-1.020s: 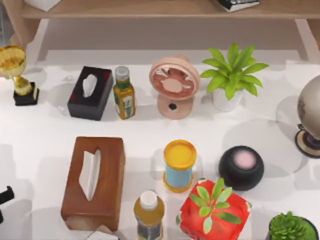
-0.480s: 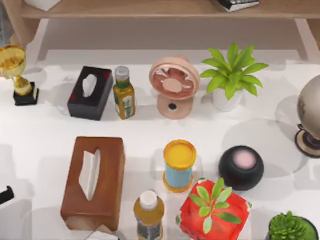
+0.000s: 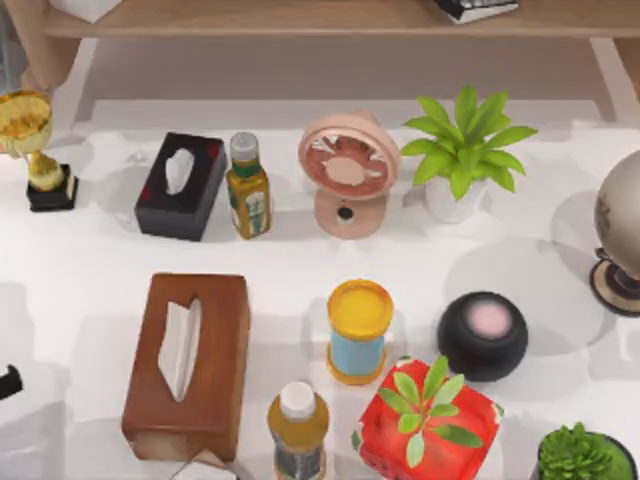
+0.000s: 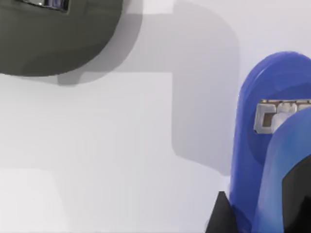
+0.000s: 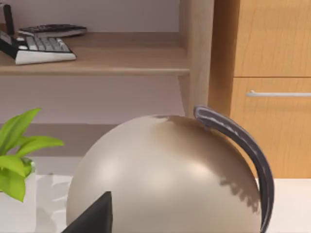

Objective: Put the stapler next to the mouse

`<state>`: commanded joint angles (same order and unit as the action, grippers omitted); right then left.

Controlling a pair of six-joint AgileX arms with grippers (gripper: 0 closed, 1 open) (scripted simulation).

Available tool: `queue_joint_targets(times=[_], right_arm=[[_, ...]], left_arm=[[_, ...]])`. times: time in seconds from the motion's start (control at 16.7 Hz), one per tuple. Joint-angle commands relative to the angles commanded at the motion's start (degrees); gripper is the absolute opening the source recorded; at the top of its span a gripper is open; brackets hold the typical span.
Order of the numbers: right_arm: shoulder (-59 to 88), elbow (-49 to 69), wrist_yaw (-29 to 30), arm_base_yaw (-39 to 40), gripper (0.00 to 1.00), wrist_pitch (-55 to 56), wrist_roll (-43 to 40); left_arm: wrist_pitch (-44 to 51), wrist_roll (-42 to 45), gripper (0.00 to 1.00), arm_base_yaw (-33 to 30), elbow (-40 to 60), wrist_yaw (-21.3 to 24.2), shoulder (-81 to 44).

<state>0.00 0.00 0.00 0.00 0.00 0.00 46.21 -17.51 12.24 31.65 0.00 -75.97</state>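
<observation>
In the left wrist view a blue stapler (image 4: 272, 145) with a metal staple channel stands over the white table, between the two black fingers (image 4: 221, 216) of my left gripper (image 4: 260, 208), which is shut on it. The dark grey mouse (image 4: 53, 34) lies on the table a short way off from the stapler, with bare white surface between them. In the top view a black bit of my left arm (image 3: 8, 382) shows at the table's far left edge. My right arm is parked beside the globe (image 5: 160, 174), with one dark fingertip (image 5: 92, 216) in its wrist view.
The table is crowded: brown tissue box (image 3: 188, 362), black tissue box (image 3: 180, 185), two bottles (image 3: 248, 187) (image 3: 297, 425), pink fan (image 3: 346, 172), yellow-lidded can (image 3: 358, 330), black speaker (image 3: 482, 335), potted plants (image 3: 462, 150), red pot (image 3: 428, 425), trophy (image 3: 35, 145). White table shows at the left.
The black part of my left arm at the top view's left edge has slid further left, so less of it shows. Nothing else on the table has moved.
</observation>
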Motion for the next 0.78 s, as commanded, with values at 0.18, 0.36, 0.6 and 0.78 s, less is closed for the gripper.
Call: queue_joint_targets(times=[0.18, 0.36, 0.6, 0.78], right_arm=[[0.00, 0.00, 0.00, 0.00, 1.00, 0.00, 0.00], [0.00, 0.00, 0.00, 0.00, 1.00, 0.00, 0.00], [0.00, 0.00, 0.00, 0.00, 1.00, 0.00, 0.00], [0.00, 0.00, 0.00, 0.00, 1.00, 0.00, 0.00]], left_arm=[[3.75, -0.06, 0.00, -0.01, 1.75, 0.01, 2.16], [4.03, -0.04, 0.00, -0.05, 2.10, 0.01, 2.59], [4.48, 1.56, 0.00, 0.75, 4.02, 0.04, 0.42], [6.16, 6.95, 0.00, 2.58, 11.24, 0.19, -6.20]])
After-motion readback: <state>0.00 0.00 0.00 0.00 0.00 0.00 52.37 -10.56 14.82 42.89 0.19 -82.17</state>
